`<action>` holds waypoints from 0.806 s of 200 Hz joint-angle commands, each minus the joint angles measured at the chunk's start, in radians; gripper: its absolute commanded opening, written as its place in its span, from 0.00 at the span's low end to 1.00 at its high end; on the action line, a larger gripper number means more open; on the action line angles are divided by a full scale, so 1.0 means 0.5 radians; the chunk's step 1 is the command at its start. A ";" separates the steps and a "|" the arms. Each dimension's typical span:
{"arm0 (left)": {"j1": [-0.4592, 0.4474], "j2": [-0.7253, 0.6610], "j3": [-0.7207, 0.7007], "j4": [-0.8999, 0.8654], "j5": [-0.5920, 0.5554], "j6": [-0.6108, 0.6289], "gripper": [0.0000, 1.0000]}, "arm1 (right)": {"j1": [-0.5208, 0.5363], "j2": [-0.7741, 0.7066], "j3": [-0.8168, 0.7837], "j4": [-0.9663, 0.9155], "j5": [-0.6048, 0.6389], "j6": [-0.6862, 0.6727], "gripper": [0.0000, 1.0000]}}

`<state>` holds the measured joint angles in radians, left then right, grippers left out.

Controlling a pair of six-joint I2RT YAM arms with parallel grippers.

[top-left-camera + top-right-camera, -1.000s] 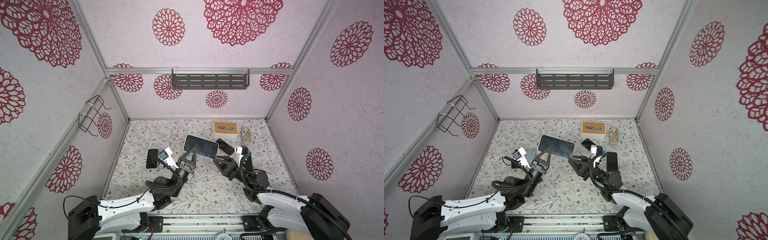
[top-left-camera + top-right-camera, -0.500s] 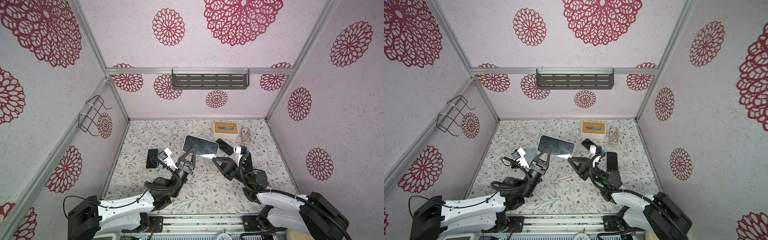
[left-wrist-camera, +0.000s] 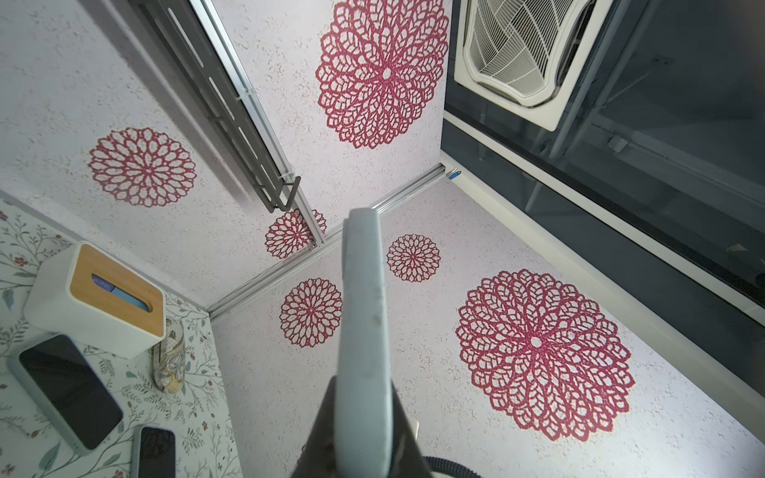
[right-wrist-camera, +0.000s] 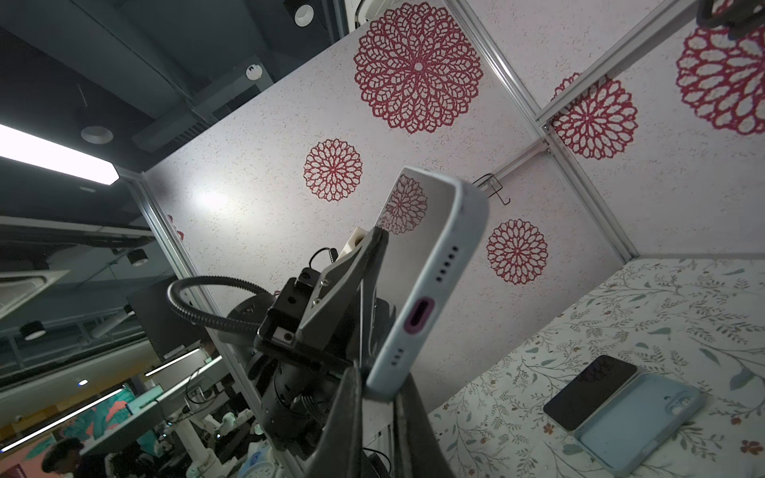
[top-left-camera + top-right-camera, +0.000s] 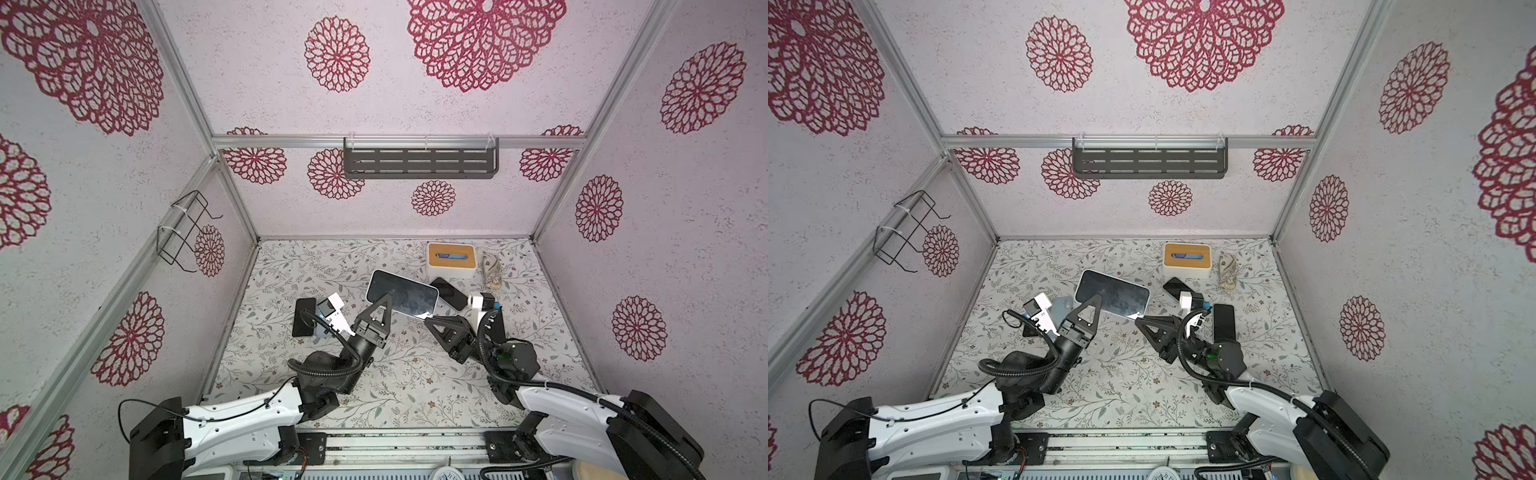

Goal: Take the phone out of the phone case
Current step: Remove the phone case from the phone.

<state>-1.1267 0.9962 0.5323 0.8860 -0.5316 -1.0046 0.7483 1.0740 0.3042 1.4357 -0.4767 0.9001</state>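
Pale-blue phone case (image 4: 439, 281), phone (image 5: 405, 296) seated inside, is held off the table (image 5: 415, 386) near its middle — tissue box (image 5: 451, 259) and a spare phone (image 5: 449, 293) lie beyond it. One long edge is clamped by the left gripper (image 5: 384, 297); the port-end corner is pinched by the right gripper (image 5: 427, 319). Screen dark and glossy, case rim scuffed.

Left end effector (image 3: 363, 399): dark fingers (image 3: 327, 418) clamped either side of pale blue-grey phone case (image 3: 364, 314), seen edge-on. Floral worktop (image 3: 198, 414) carries white tissue box (image 3: 54, 298) w/ wood lid, cased phone (image 3: 68, 389) lying flat just beside it, 2nd dark phone (image 3: 155, 455) near that, and small patterned object (image 3: 169, 356) just beside box. Grey shelf (image 3: 232, 116) on flower-print wall.
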 commanded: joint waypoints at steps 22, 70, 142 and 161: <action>0.085 -0.089 0.170 -0.543 0.248 -0.212 0.00 | 0.008 -0.403 0.064 -0.827 -0.002 -0.919 0.00; 0.121 -0.052 0.247 -0.633 0.428 -0.254 0.00 | 0.004 -0.540 0.229 -1.273 0.069 -1.265 0.00; 0.241 -0.117 0.178 -0.509 0.566 -0.284 0.00 | -0.012 -0.650 -0.037 -0.973 -0.011 -1.115 0.37; 0.250 -0.092 0.166 -0.425 0.599 -0.277 0.00 | -0.012 -0.687 -0.118 -0.857 -0.035 -1.012 0.62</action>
<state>-1.0145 0.9676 0.6159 0.5812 -0.2764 -1.1454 0.7456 0.7612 0.2752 0.8665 -0.4774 0.3408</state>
